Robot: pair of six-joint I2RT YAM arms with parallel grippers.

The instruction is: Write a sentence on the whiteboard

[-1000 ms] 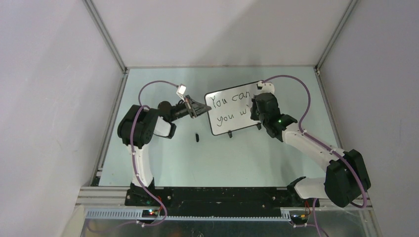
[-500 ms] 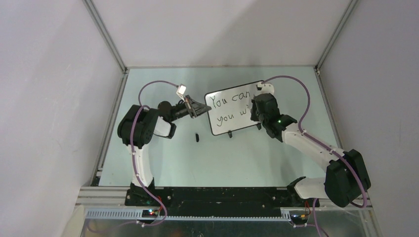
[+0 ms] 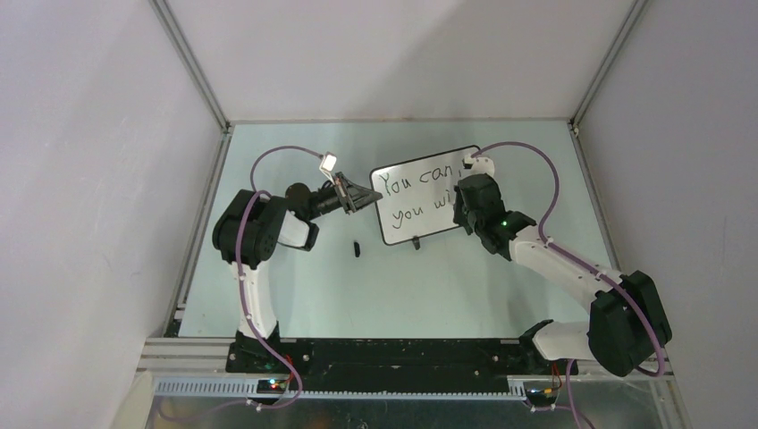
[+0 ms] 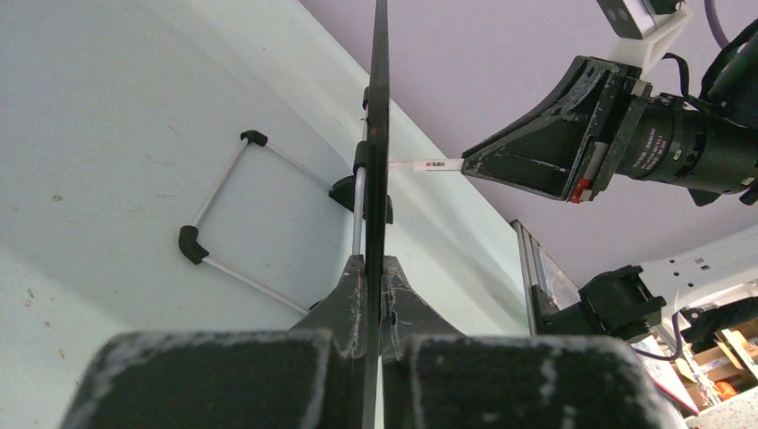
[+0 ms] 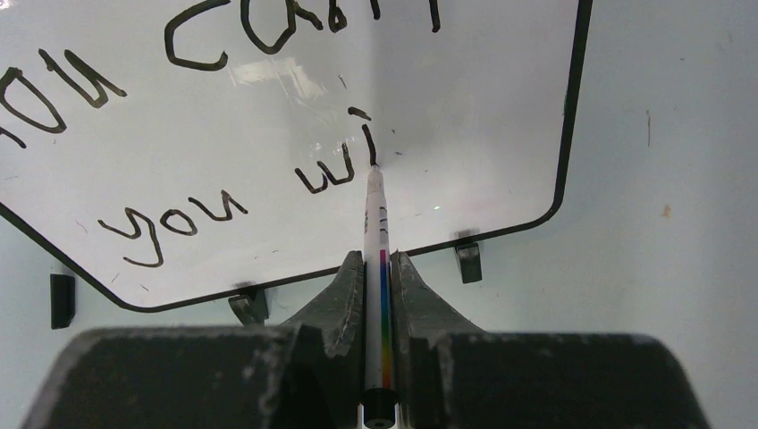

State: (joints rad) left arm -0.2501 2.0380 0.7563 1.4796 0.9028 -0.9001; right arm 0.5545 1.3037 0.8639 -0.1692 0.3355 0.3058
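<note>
While the whiteboard stands tilted back on the pale green table, toward the far middle, the left gripper is pinched tight on its left edge, the black frame caught between closed fingers. The right gripper is clamped on a thin white marker, with the barrel running out between the fingers. The tip touches the board face at the foot of the "i". The sentence reads "You can," on the top line and "you wi" on the lower one. The board's lower right is bare. A wire stand props the board from behind. A small black cap-like piece lies on the table near the board's lower left corner, not touching it.
</note>
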